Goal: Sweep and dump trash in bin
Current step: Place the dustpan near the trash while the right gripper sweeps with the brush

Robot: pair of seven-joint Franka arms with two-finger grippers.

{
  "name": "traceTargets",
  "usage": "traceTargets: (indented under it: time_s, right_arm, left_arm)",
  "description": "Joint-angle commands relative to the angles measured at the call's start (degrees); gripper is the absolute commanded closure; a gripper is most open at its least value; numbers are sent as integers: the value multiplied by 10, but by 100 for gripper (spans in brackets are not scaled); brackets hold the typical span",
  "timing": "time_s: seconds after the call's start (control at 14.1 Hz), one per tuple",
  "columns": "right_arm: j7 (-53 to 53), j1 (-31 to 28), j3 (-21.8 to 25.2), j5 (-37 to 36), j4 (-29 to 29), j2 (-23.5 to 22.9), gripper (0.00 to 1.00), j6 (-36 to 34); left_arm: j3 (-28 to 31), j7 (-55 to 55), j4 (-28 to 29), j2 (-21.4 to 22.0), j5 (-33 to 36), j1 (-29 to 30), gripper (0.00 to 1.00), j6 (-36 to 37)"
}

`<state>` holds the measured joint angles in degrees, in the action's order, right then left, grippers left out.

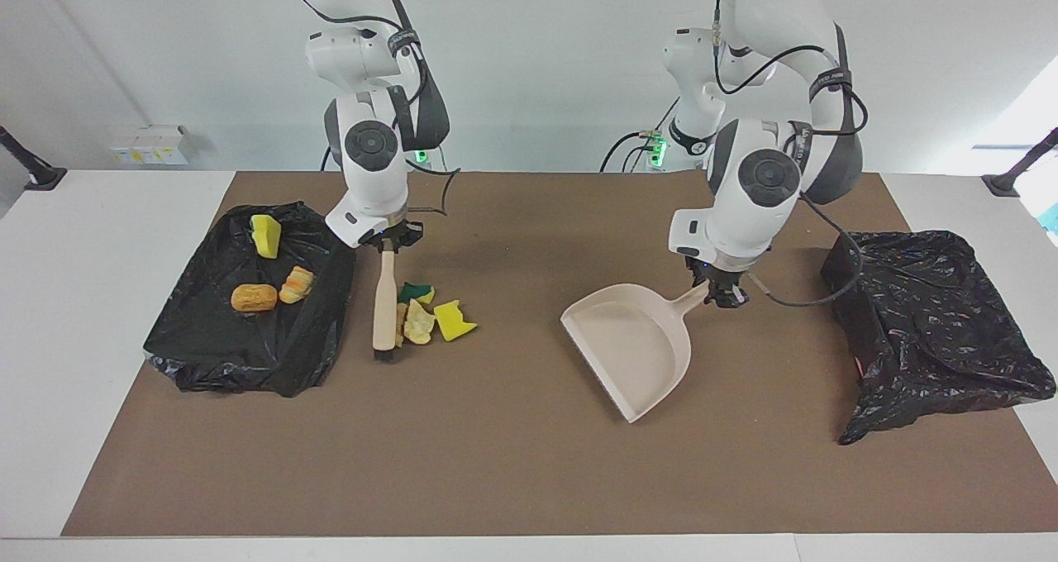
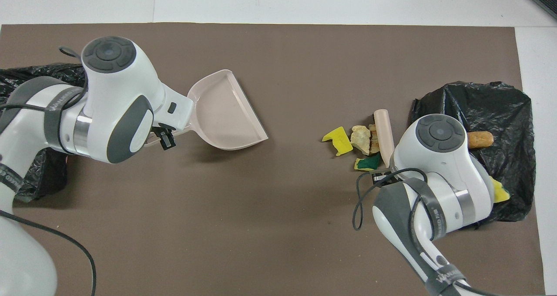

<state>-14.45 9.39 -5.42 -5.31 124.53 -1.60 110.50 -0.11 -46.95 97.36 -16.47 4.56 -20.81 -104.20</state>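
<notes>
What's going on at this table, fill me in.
Two robot arms are sweeping up scraps. The right gripper holds a brush set down beside a small pile of sponge and bread scraps on the brown mat, next to a black bag with three more scraps on it. The left gripper holds a dustpan by its handle, its mouth turned toward the pile but well apart from it. Another black bag sits at the left arm's end.
</notes>
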Motion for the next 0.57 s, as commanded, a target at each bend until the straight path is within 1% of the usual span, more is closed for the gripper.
traceTargets:
  time_s: [0.0,0.14,0.21,0.36,0.43,0.5]
  right_arm:
    - [3,4,-2,63,21,3,100,5]
    - [-2,16,-2,80,24,3,100,6]
    - [-1,16,-2,88,26,3,100,6]
    - [-4,32,-2,118,31,3,100,9]
    - [-7,35,-2,136,32,3,100,19]
    - [-10,49,-2,141,31,3,100,27]
  left_arm:
    - [6,-11,84,52,19,-45,100,-45]
    - [6,-10,148,86,19,-63,100,-81]
    - [5,-10,166,95,19,-64,100,-89]
    - [4,-7,179,93,19,-91,100,-100]
    - [4,-7,189,95,19,-100,100,-115]
    - [4,-6,189,96,19,-103,100,-116]
